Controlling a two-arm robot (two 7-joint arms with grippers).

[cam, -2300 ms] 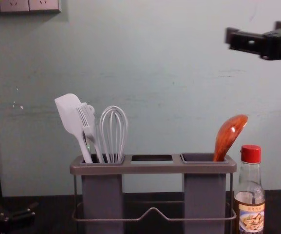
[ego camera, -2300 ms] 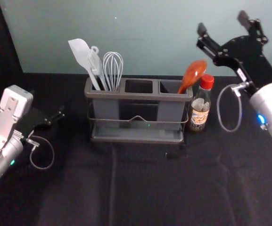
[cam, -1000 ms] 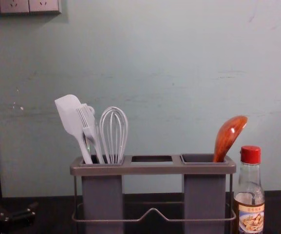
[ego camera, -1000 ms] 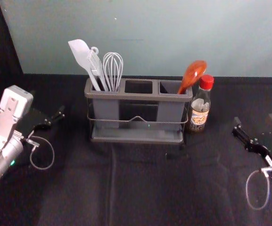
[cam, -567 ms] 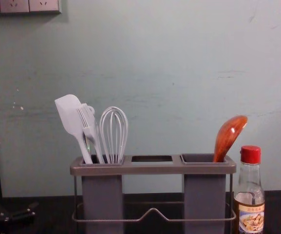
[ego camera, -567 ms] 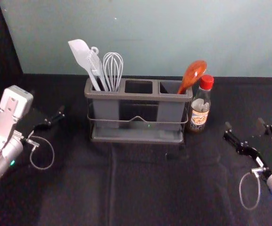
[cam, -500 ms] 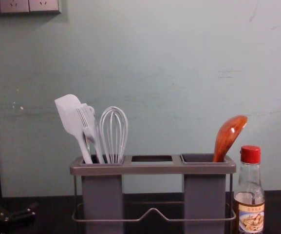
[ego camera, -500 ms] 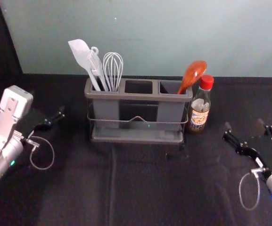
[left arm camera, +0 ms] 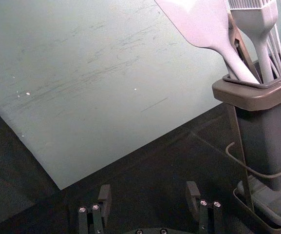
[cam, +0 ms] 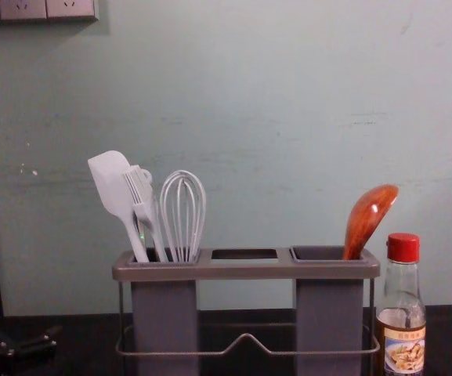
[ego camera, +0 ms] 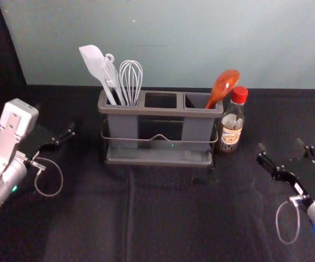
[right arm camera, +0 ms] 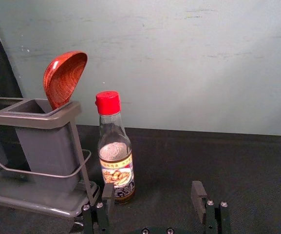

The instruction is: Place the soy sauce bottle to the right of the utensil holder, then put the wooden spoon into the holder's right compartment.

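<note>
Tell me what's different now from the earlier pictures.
The black right tool has come down and back toward the robot, from high at the head view's right to its lower right, open and empty; nothing was gripped or released. The red-capped glass bottle, the reddish wooden spoon, the grey utensil holder and the black left tool stayed put.

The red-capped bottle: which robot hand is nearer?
Right. The right gripper is in front and right of the bottle; the left gripper is left of the utensil holder.
</note>
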